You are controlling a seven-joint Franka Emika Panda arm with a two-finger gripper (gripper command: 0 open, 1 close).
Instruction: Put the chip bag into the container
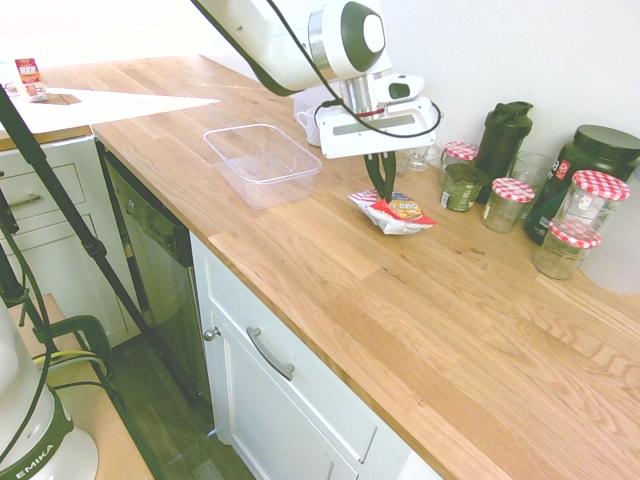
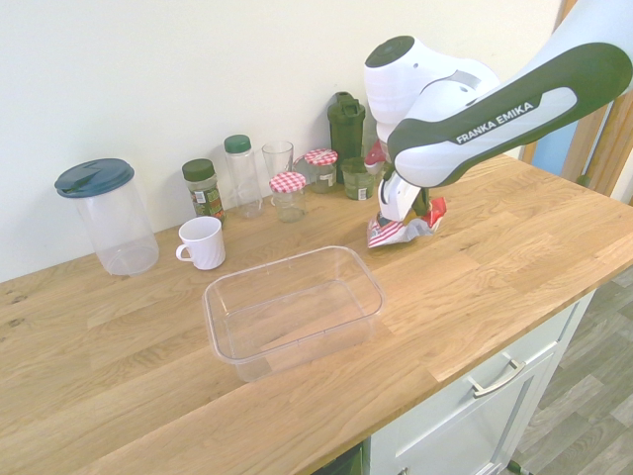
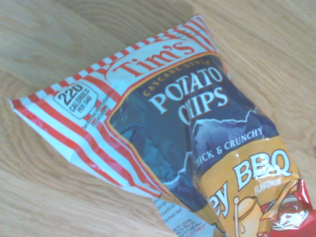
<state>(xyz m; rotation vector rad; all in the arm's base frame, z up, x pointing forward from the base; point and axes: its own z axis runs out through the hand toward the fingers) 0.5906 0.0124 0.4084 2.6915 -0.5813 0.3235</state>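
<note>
- At the far left of the second exterior view, a clear pitcher [image 2: 107, 218] with a dark blue lid stands near the wall on the wooden countertop [image 2: 514, 257].
- Just right of it sits a white mug [image 2: 202, 242], its handle turned toward the pitcher.
- Behind the mug, a row runs along the wall: a green-lidded spice jar [image 2: 202, 188], a clear bottle with a green cap [image 2: 240, 174], a drinking glass [image 2: 278, 160], and two glass jars with red-checked lids [image 2: 288, 194].
- In front of that row, nearer the counter's front edge, rests the container [image 2: 294, 309], a clear rectangular tub with rounded corners, open side up and with nothing inside.
- Right of the container and apart from it is the chip bag [image 2: 401, 229]. It is still on the wood, crumpled at the grip.
- The gripper [image 1: 381, 186] points down at a slant, and its dark fingers are pinched together on the upper part of the bag.
- In the wrist view the bag [image 3: 187, 143] fills most of the frame over wood grain, with red-and-white stripes, a dark blue panel reading "POTATO CHIPS" and an orange-yellow "BBQ" area.
- Behind the arm stands a dark green shaker bottle [image 2: 346, 124].
- In the first exterior view, more jars with red-checked lids [image 1: 567, 245] and a large dark tub [image 1: 590, 160] stand by the wall beyond the bag.
</note>
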